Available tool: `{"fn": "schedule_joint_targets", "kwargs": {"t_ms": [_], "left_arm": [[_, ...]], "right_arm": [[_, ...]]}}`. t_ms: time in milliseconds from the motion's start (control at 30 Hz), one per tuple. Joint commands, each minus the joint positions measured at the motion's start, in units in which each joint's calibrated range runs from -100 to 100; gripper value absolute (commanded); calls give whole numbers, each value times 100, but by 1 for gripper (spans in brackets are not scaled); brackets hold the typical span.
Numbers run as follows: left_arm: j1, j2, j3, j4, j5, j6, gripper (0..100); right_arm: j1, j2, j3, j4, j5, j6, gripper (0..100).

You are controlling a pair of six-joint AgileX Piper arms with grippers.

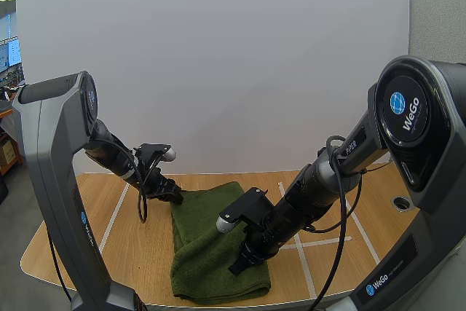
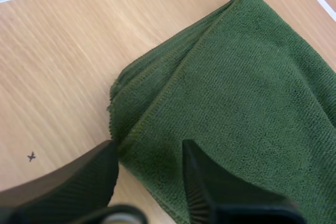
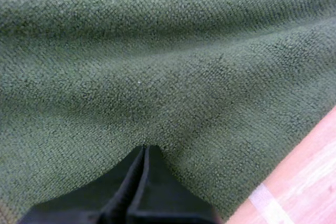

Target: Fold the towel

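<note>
A dark green towel (image 1: 207, 234) lies folded in a long strip on the wooden table (image 1: 131, 249), running from the middle toward the near edge. My left gripper (image 1: 173, 194) is at the towel's far left corner. Its fingers stand open (image 2: 149, 150) astride the layered edge of the towel (image 2: 236, 87). My right gripper (image 1: 237, 265) is down on the near right part of the strip. Its fingers lie together (image 3: 146, 148), and the towel (image 3: 157, 66) lies unpinched under their tips.
White tape lines (image 1: 300, 247) mark the table to the right of the towel, and another line (image 1: 113, 216) runs at the left. A round hole (image 1: 401, 202) sits in the tabletop at the far right. Bare wood lies on both sides of the towel.
</note>
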Motion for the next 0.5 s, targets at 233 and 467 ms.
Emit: {"fn": "schedule_joint_targets", "kwargs": {"t_ms": [233, 467], "left_arm": [[-26, 240, -50, -114, 119, 54, 66], [-26, 255, -50, -224, 347, 130, 39]], "right_arm": [[-23, -34, 85, -159, 163, 33, 0], [-23, -34, 85, -159, 163, 54, 0]]}}
